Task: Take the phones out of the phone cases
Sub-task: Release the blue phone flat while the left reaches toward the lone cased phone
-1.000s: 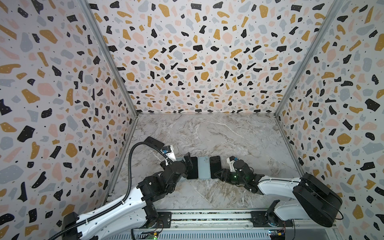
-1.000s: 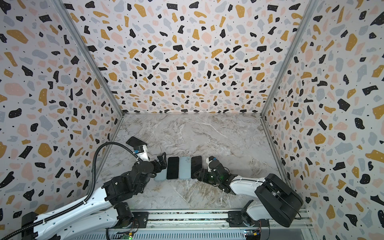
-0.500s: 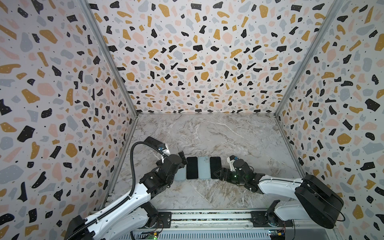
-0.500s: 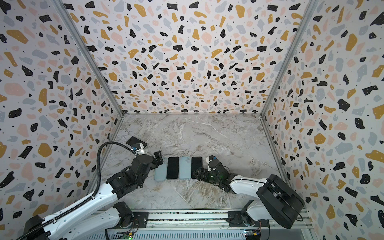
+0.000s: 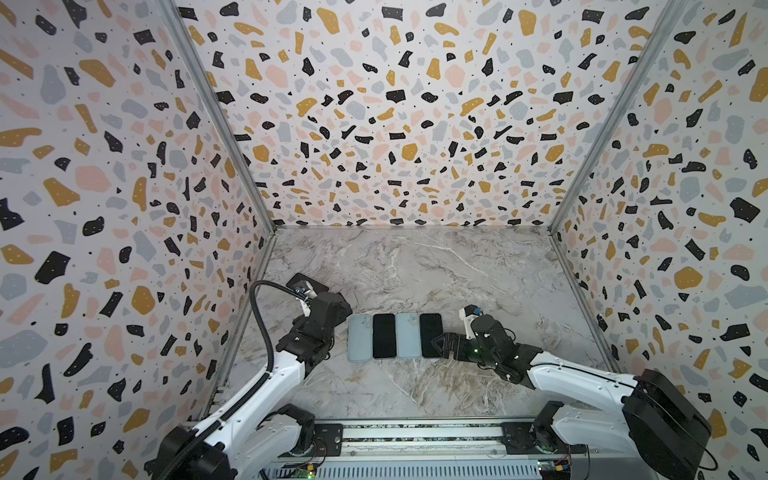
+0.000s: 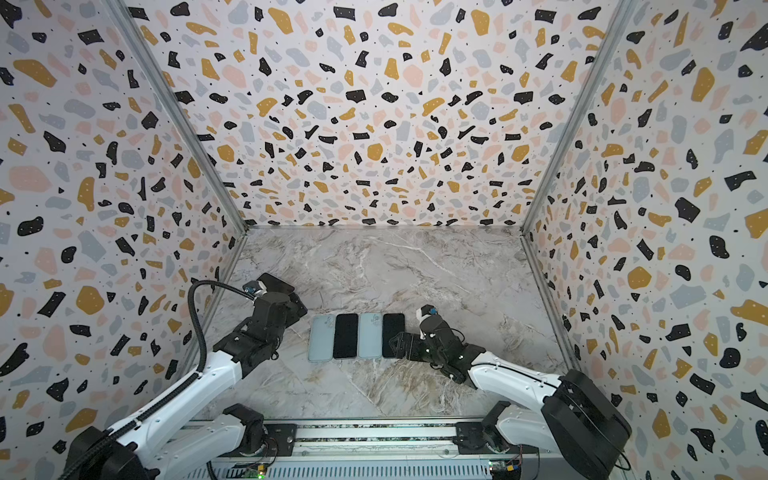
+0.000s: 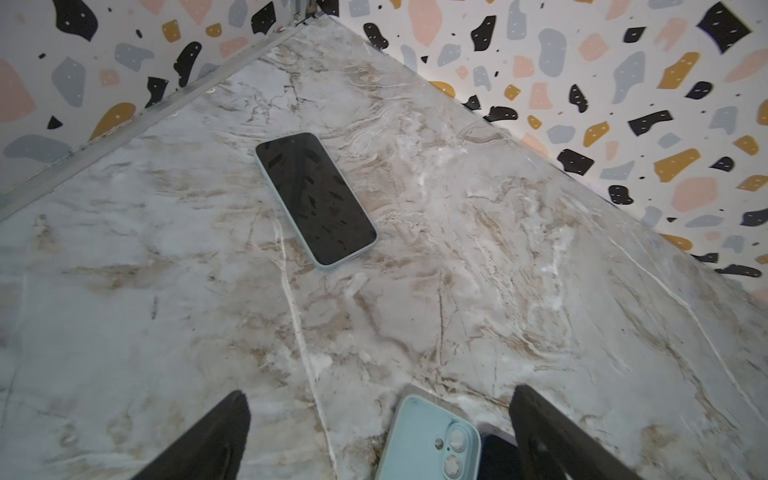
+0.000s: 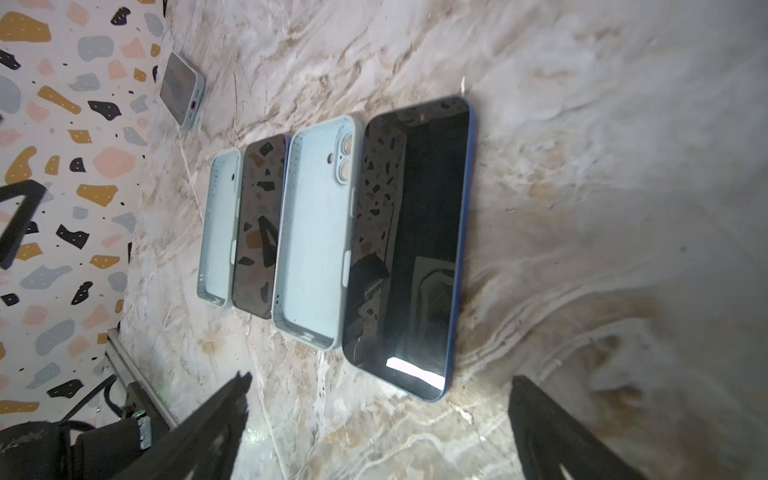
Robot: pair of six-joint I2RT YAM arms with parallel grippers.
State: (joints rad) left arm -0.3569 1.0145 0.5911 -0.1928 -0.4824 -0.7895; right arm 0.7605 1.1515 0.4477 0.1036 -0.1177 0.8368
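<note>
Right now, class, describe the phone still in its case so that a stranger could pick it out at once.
Find the marble table and the wall on the left arm's side. Near that wall, beyond the left pincer, one phone lies alone, screen up, away from the row of four. Unlike the bare phones there, its dark screen is framed by a pale blue case.

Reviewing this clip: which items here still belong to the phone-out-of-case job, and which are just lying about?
In the job: phone still in its case; left gripper, right gripper, both open.
Lying about: two empty cases; two bare phones, side by side in one row.
</note>
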